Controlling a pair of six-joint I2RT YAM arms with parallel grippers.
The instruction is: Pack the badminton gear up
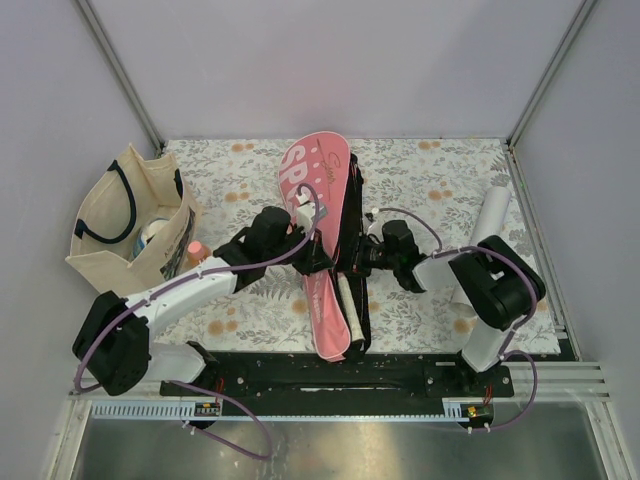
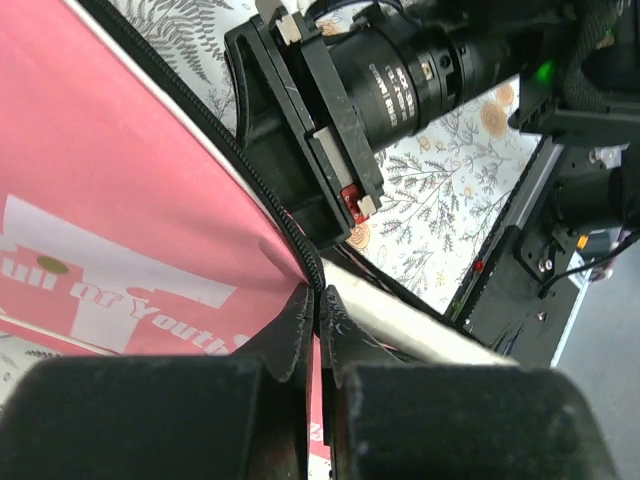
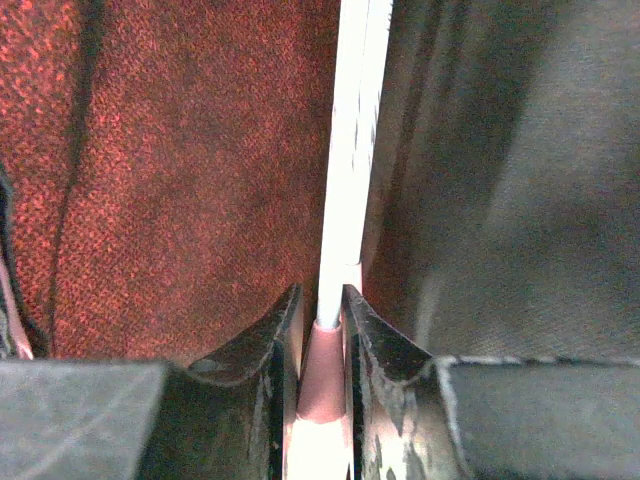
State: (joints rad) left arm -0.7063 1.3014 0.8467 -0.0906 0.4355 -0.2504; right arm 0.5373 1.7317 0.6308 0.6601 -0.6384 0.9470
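My left gripper [image 2: 316, 318] is pinched shut on the zip edge of the pink cover [image 1: 318, 190], which lies mid-frame with its long axis running top to bottom. My right gripper [image 3: 322, 305] clamps a racket [image 3: 350, 140] by its thin shaft, between the cover's sides. I judge the slide runs along that axis, with bare surface [image 1: 440, 180] to the right

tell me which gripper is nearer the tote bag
Left. The left gripper pinches the cover at its edge, mid-table, on the side away from the tote bag. The right gripper sits just past it, farther from the bag.
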